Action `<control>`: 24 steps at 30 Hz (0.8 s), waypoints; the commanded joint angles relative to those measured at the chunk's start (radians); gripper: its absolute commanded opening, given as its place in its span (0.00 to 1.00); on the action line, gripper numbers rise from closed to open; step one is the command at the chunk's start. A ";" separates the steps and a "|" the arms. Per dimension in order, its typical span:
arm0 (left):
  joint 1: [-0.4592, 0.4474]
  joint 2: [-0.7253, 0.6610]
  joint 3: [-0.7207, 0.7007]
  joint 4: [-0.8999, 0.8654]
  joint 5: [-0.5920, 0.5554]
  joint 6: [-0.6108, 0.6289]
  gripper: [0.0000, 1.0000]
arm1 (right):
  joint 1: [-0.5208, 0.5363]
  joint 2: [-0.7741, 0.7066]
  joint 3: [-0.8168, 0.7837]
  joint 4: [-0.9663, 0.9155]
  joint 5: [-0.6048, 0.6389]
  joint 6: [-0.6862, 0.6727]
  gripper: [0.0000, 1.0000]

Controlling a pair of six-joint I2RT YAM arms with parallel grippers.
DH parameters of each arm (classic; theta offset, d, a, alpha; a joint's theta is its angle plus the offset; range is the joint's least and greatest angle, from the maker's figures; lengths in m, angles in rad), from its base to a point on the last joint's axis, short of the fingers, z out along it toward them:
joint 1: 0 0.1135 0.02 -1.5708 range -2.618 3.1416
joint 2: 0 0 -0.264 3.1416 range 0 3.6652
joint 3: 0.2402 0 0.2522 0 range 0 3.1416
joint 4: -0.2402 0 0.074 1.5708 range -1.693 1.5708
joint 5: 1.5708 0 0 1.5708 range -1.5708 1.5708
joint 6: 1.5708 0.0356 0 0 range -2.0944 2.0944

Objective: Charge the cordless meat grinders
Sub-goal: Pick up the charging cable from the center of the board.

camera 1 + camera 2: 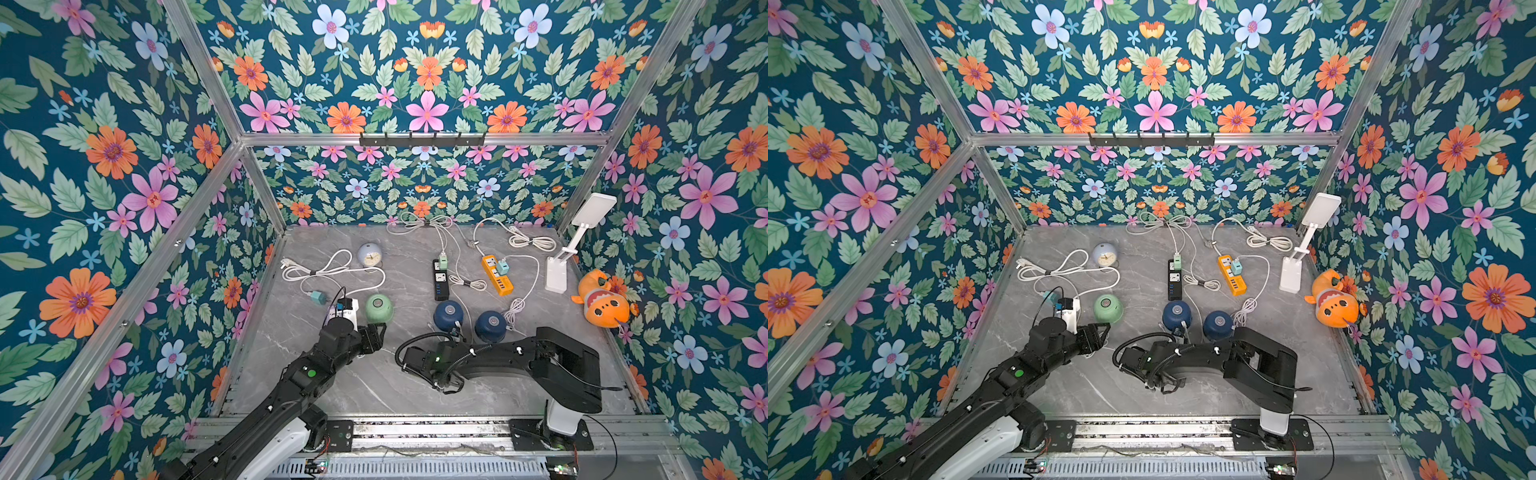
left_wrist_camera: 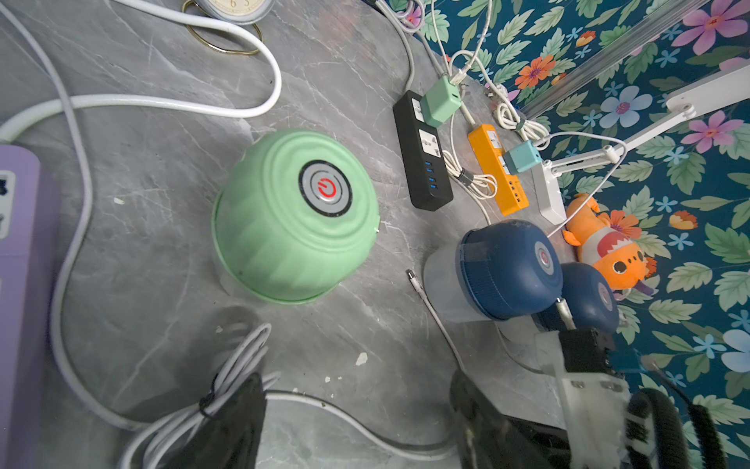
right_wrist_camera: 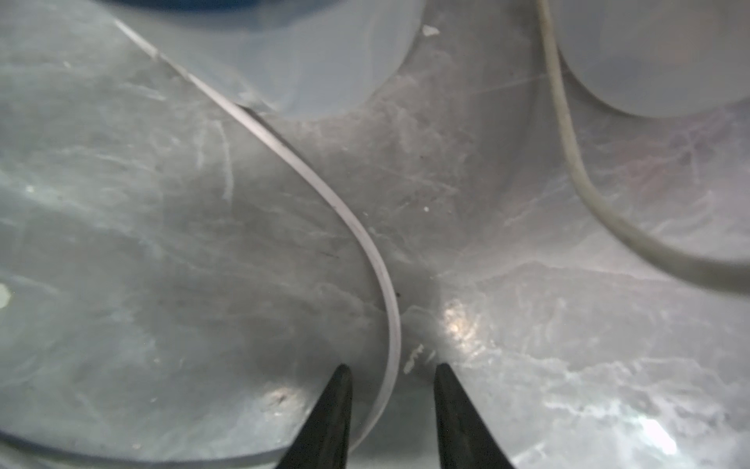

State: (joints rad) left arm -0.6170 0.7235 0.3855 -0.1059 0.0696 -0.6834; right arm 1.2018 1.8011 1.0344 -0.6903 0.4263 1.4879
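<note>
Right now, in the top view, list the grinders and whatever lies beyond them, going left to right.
Mint green grinder → first navy grinder → second navy grinder → white lamp base → orange plush fish.

Both top views hang high above the front edge of the table (image 1: 374, 386), side by side, and look steeply down and toward the back wall (image 1: 424, 178), so they share nearly the whole scene. My left wrist camera looks past my left gripper (image 2: 355, 377) from above the table, close on the mint green grinder (image 2: 296, 215) and out toward the right side, sharing with the top views a navy grinder (image 2: 511, 268). My right wrist camera sits very low behind my right gripper (image 3: 391, 369), so close to the table that its view is mostly grey surface and a thin white cable (image 3: 393, 325).
</note>
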 commanded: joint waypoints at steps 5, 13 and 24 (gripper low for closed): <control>0.002 -0.019 0.005 -0.031 -0.030 -0.040 0.72 | -0.005 -0.008 -0.034 0.057 -0.040 -0.012 0.16; 0.010 0.073 0.136 -0.093 0.083 -0.043 0.76 | 0.073 -0.082 0.034 -0.014 -0.014 -0.098 0.00; 0.111 0.086 0.185 -0.049 0.317 -0.215 0.80 | 0.131 -0.103 0.203 -0.165 0.158 -0.318 0.00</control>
State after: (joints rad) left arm -0.5278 0.8268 0.5625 -0.1799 0.3210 -0.8333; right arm 1.3346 1.7302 1.2373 -0.8257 0.5083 1.2564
